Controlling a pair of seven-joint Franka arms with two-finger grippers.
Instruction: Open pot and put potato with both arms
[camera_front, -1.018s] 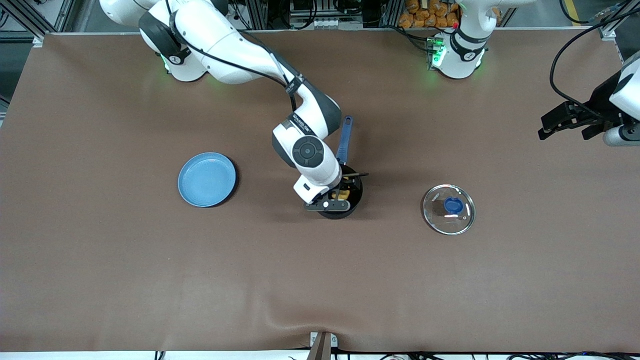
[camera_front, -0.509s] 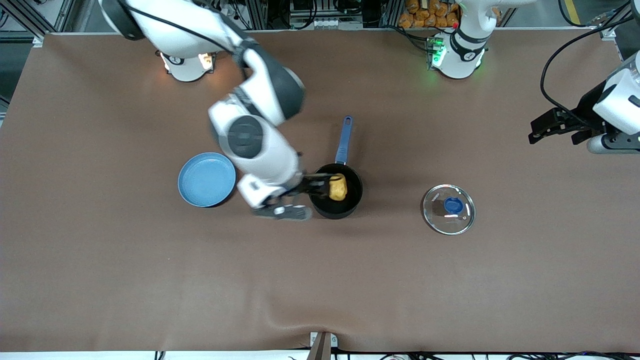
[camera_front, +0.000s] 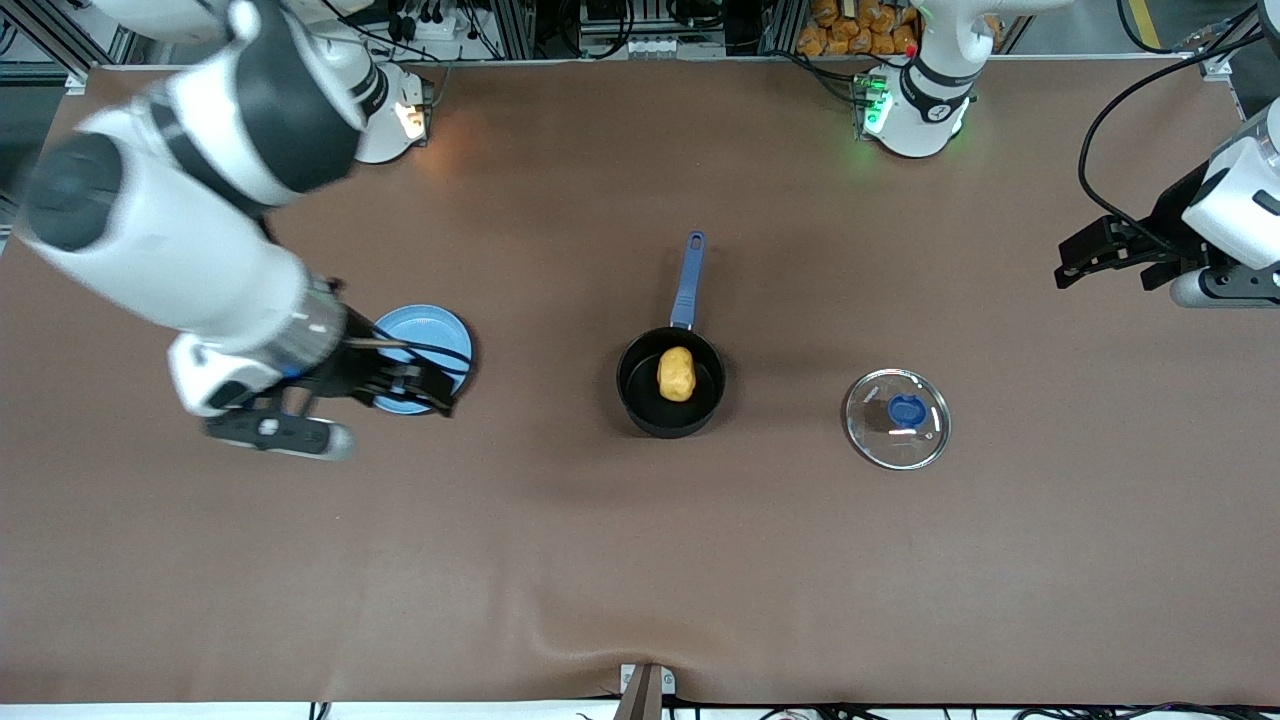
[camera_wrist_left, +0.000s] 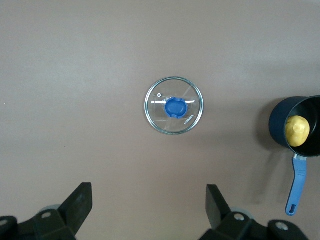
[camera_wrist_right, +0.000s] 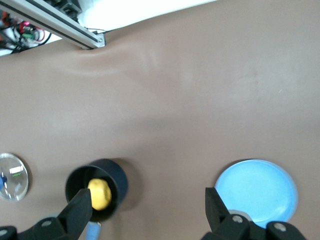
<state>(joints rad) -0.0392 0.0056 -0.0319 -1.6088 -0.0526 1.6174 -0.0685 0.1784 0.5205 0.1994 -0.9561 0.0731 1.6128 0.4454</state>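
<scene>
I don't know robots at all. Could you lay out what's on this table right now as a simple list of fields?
pot: black, blue handle, mid-table, lid off
potato: lying inside the pot
lid: glass with blue knob, flat on the table, apart from the pot, toward the left arm's end
plate: light blue, bare, toward the right arm's end
right pincer: open, holding nothing, over the plate's edge
left pincer: open, holding nothing, waiting at the left arm's end of the table
</scene>
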